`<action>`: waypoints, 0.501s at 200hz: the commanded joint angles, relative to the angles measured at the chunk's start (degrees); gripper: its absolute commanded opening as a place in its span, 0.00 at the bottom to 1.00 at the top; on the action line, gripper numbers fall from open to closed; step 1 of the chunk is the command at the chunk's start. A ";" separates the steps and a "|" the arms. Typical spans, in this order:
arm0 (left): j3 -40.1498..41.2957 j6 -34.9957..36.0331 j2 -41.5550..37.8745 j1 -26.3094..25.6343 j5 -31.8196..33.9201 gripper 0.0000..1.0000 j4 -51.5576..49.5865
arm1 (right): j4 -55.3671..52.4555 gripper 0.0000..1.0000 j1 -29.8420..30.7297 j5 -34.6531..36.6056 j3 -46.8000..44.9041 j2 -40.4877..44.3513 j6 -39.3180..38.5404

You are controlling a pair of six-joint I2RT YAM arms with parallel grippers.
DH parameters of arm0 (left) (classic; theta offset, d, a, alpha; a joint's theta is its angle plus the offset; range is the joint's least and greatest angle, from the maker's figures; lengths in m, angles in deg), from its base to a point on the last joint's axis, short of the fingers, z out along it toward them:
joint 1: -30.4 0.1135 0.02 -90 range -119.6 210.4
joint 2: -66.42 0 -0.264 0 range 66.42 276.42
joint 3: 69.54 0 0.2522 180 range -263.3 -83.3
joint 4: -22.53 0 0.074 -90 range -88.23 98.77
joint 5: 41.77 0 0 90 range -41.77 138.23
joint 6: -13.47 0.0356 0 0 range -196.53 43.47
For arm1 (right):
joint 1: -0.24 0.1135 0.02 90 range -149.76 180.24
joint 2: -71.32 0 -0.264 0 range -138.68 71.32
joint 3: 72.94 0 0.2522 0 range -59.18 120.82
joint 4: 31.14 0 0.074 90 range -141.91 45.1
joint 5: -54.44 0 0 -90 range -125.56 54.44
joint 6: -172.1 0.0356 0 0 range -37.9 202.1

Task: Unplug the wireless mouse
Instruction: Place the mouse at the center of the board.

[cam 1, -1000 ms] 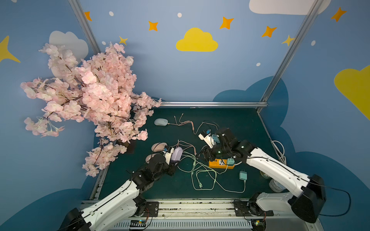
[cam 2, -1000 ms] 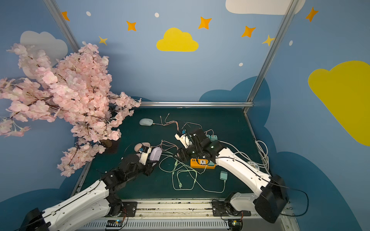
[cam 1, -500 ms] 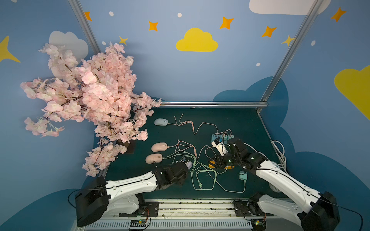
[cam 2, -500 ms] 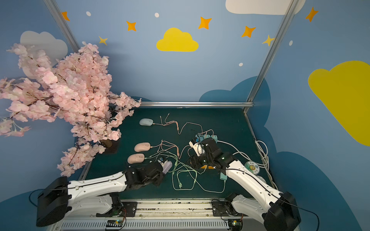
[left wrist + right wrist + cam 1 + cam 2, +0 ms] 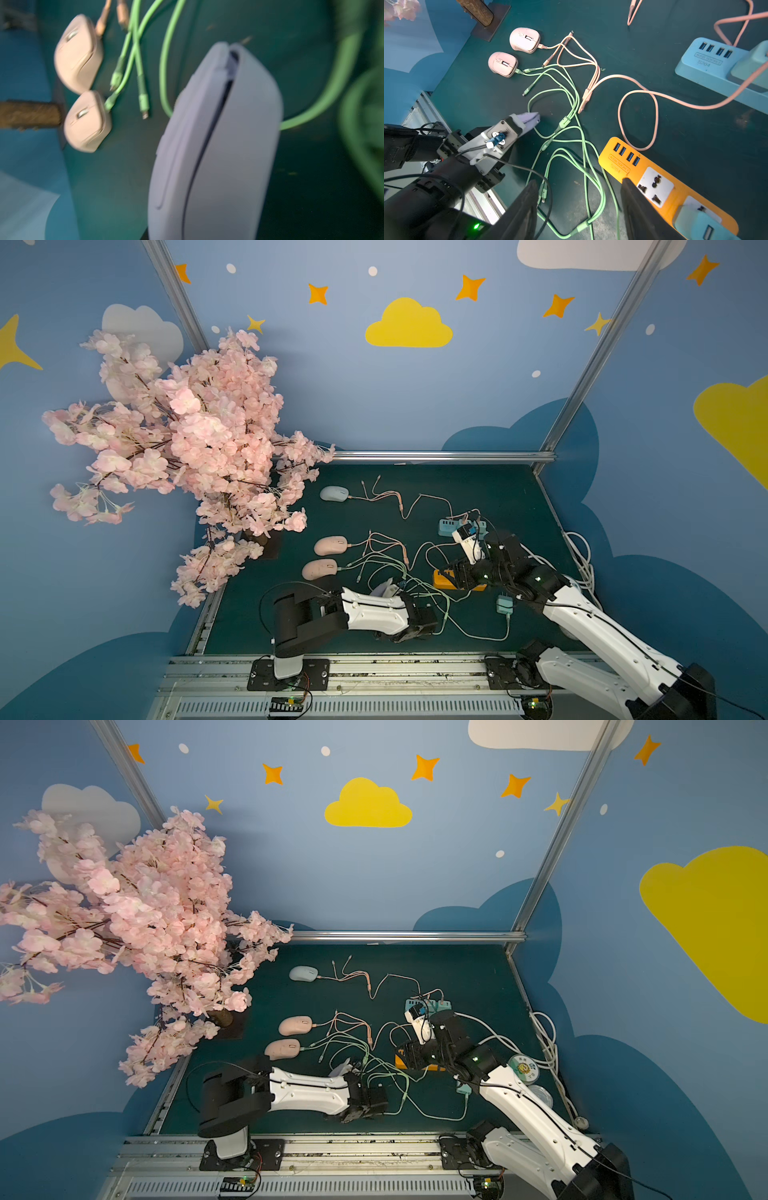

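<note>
My left gripper point(image 5: 390, 593) is shut on the lavender wireless mouse point(image 5: 218, 145), which fills the left wrist view and hides the fingers. The mouse is held off the mat and shows as a pale tip in both top views point(image 5: 385, 587) point(image 5: 343, 1066). The port at its front end looks dark, with no cable in it. Green cables point(image 5: 577, 133) lie loose on the mat just past it. My right gripper point(image 5: 581, 199) is open above those green cables. One of its fingers point(image 5: 637, 205) is at the edge of the orange power strip point(image 5: 652, 182).
Two pink mice point(image 5: 330, 545) point(image 5: 319, 568) lie at the left with cables in them. A pale grey mouse point(image 5: 334, 492) lies further back. A blue power strip point(image 5: 449, 526), a teal charger point(image 5: 504, 605) and tangled pink cables point(image 5: 593, 83) lie about. The blossom tree point(image 5: 187, 439) overhangs the left side.
My left arm folded back, carrying the lavender mouse away from the pink mice toward the front. My right gripper drew slightly right, toward the orange strip, and opened a little.
</note>
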 commanded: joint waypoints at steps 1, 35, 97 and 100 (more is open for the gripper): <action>2.40 -10.81 -0.53 -2.09 -0.91 0.25 -8.60 | 0.37 0.64 -0.33 0.80 -0.28 0.49 0.62; 4.34 -14.26 0.01 -4.75 -4.19 0.29 -8.98 | 0.43 0.64 -0.29 0.37 -0.28 0.34 0.68; 4.67 -11.34 0.14 -5.64 -7.02 0.89 -4.18 | 0.45 0.64 -0.34 0.43 -0.28 0.16 0.71; 4.79 -10.58 -0.23 -5.73 -7.24 0.92 -3.48 | 0.45 0.65 -0.38 0.41 -0.28 0.10 0.67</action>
